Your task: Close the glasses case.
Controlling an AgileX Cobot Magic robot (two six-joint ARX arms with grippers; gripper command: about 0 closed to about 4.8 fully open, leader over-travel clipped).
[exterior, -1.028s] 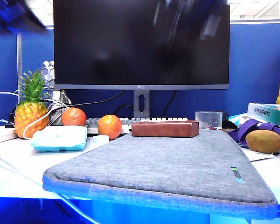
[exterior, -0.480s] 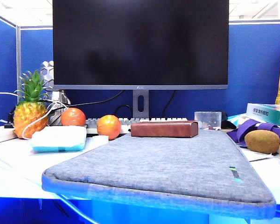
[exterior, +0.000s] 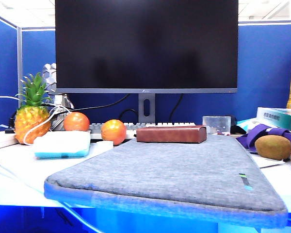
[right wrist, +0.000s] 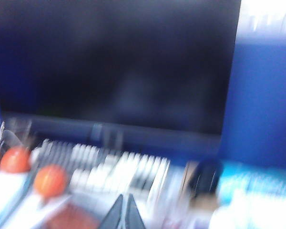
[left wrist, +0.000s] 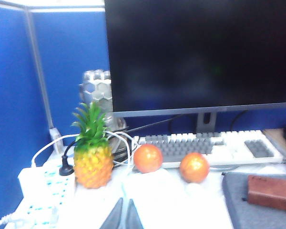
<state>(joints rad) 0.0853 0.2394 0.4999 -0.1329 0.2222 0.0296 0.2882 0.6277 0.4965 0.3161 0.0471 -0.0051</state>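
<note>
Glasses case lies lid-down, apparently shut, on the grey sleeve, at 5 o'clock from the monitor stand. Left gripper and right gripper both have fingers pressed together, holding nothing, well clear of the case. Risk: an unseated lid could spring open unnoticed, as the blurred right wrist view confirms nothing.

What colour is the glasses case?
Reddish-brown, the glasses case shows best in the exterior view, lying closed.

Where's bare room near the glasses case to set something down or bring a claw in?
Free: the grey sleeve, bare in front of the closed glasses case. Crowded: oranges, pineapple and white pack on one side; kiwis, purple strap on the other; keyboard behind. Left claw and right claw are shut, pulled back.
</note>
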